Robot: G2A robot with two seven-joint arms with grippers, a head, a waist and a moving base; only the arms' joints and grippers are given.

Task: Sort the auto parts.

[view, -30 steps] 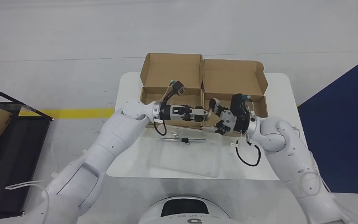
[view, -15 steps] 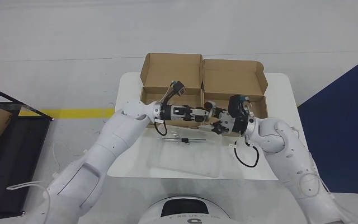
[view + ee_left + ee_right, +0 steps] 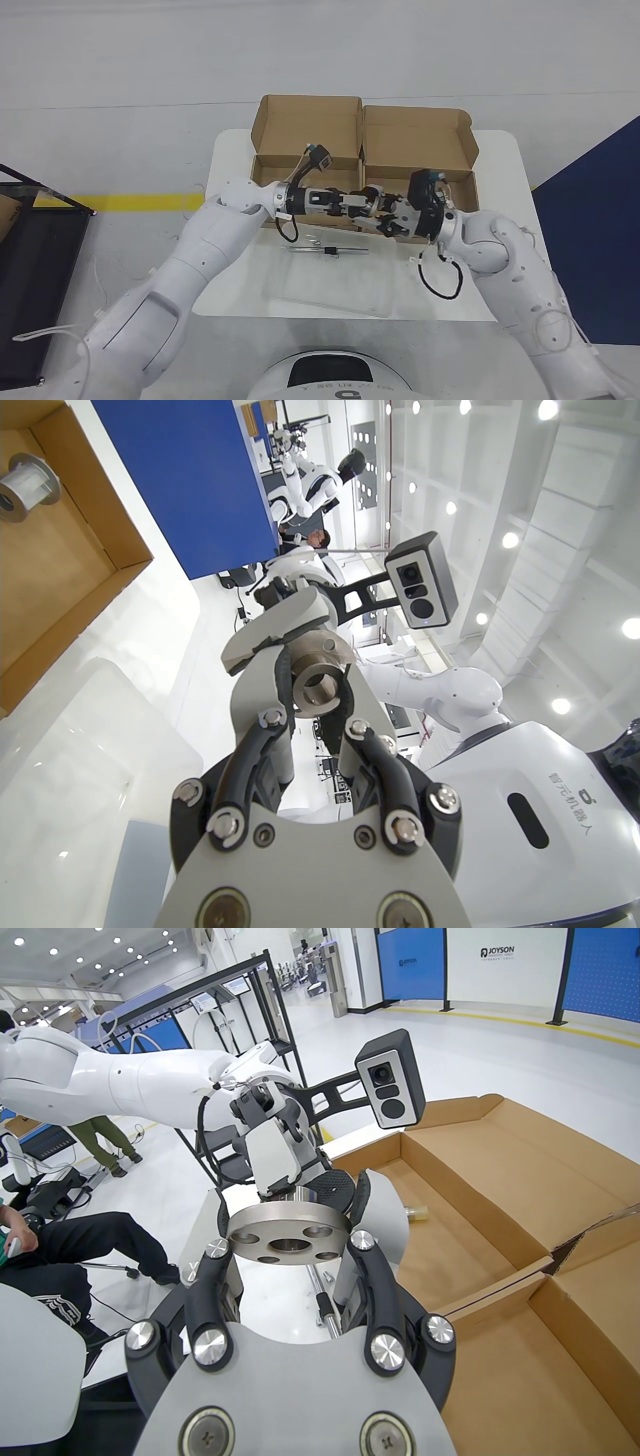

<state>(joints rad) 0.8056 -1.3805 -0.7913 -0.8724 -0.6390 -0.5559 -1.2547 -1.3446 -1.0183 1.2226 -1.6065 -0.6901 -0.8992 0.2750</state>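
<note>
I hold the flanged metal part point(image 3: 290, 1228) in the air over the bench point(image 3: 450, 290), just on the near side of where the left box point(image 3: 305, 125) and the right box point(image 3: 415, 135) meet. My left jaws pinch its narrow hub point(image 3: 315, 692). My right jaws stand around its drilled disc, and I cannot tell whether they press the rim.

The danger, as I judge it, is in the passing over. If my left jaws let go before the right ones bite, the part falls toward the rod point(image 3: 328, 248) and the clear tray point(image 3: 330, 290) lying on the bench below. The rim is smooth metal and thin, so a light or off-centre grip could let the disc swing or slide out. My two sets of jaws are also crowded together and could knock each other.

The part's axis, through bore and hub, lies roughly level and runs left to right. The hub points left and the disc face points right, with the disc standing on edge across that line.
</note>
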